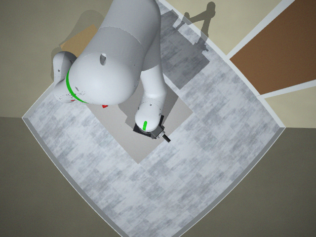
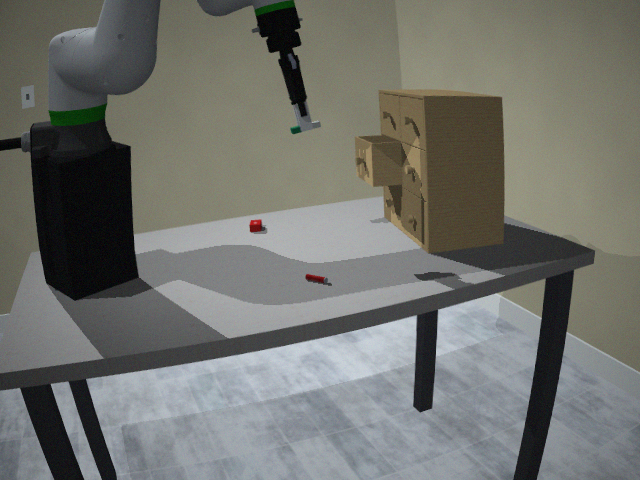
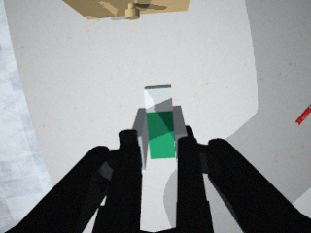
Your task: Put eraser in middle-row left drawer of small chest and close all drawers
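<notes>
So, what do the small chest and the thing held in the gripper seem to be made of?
The small chest looks like matte light wood or board: flat tan faces, faint grain. The eraser, clamped in the gripper, looks like rubber, with white and green halves, both dull.

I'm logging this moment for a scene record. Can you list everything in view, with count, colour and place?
eraser: 1, green and white, held in the pincer, high above the table
chest: 1, tan, on the table's far right
open drawer: 1, tan, middle row, pulled out
cube: 1, red, mid-table
small cylinder: 1, red, nearer the front edge
table: 1, grey top, dark legs
pedestal: 1, black, table's left
arm: 1, white with green bands
pincer: 1, black, shut on the eraser
</notes>
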`<action>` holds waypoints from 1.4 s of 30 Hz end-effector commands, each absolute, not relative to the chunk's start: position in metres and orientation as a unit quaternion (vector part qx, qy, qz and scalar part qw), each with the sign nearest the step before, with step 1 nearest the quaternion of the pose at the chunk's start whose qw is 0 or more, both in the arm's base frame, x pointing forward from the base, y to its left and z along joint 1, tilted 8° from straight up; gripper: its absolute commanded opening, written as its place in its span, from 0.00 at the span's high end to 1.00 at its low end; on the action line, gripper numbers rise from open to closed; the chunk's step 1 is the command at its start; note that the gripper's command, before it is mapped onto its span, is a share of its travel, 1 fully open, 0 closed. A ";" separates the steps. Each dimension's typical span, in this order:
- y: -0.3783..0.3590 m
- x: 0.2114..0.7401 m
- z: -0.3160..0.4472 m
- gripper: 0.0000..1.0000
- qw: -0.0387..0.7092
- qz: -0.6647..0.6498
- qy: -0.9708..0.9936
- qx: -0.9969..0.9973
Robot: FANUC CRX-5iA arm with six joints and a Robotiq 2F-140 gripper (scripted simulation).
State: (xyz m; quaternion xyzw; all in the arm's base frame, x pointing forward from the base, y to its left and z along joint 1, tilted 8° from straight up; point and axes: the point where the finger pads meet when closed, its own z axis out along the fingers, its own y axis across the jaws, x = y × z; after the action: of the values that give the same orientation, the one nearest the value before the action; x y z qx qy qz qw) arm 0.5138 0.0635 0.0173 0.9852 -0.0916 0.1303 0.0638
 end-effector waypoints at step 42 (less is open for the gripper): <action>0.064 0.504 0.009 0.89 0.089 0.388 -0.073 0.914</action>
State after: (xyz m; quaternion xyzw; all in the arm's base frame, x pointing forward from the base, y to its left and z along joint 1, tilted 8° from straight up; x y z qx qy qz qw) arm 0.5036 0.0664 0.0094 0.9372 -0.0775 0.3269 0.0935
